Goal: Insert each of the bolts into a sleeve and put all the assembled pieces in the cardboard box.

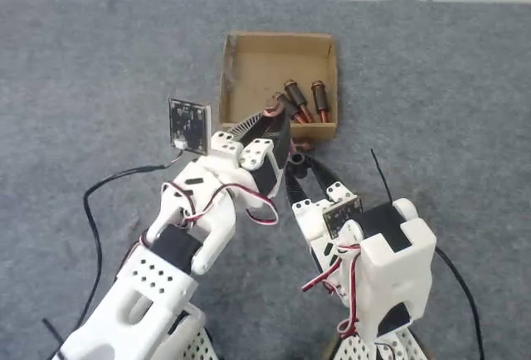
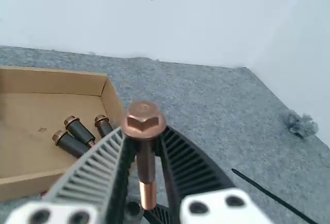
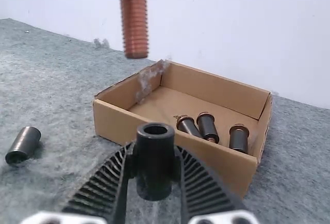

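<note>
My left gripper (image 1: 272, 125) is shut on a copper bolt (image 2: 145, 123), held head up with its threaded end pointing down. Right beneath it, my right gripper (image 3: 154, 170) is shut on a black sleeve (image 3: 154, 154), standing upright with its bore open to the top. The bolt's threaded tip (image 3: 134, 20) hangs a little above the sleeve, apart from it. Both grippers are just in front of the cardboard box (image 1: 278, 38). Three assembled pieces (image 3: 209, 127) lie in the box's right part.
A loose black sleeve (image 3: 23, 144) lies on the grey mat beside the box. A thin black cable tie (image 2: 273, 197) rests on the mat near my right arm. The mat ends at a white wall behind the box.
</note>
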Robot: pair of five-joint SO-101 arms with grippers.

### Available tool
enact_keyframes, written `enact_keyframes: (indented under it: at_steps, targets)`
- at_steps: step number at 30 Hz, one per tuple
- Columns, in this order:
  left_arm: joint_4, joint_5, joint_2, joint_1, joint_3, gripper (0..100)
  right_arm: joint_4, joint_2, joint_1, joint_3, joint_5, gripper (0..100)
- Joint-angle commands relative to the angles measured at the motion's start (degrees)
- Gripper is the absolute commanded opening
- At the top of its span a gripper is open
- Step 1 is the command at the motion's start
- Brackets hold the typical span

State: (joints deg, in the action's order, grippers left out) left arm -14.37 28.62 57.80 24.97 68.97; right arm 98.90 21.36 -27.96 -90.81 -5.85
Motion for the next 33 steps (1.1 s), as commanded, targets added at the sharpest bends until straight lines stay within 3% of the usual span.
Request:
enact_keyframes:
  at_steps: [1, 7, 13, 21, 33]
  targets:
    - [1.8, 0.6, 3.9, 0.3, 0.0, 1, 1.5, -2.9, -0.1, -1.8, 0.1, 0.6]
    - [1.7, 0.7, 7.5, 3.5, 3.6, 1, 1.5, -2.9, -0.1, -1.8, 0.1, 0.6]
    - [-7.0, 0.6, 14.6, 7.3, 3.9, 1, 1.5, -2.9, -0.1, -1.8, 0.0, 0.6]
    - [-12.3, 0.6, 20.1, 7.4, 4.3, 1, 1.5, -2.9, -0.1, -1.8, -0.1, 0.6]
    - [-12.5, -3.3, 20.0, 7.5, 7.4, 1, 1.5, -2.9, -0.2, -1.8, -0.2, 0.6]
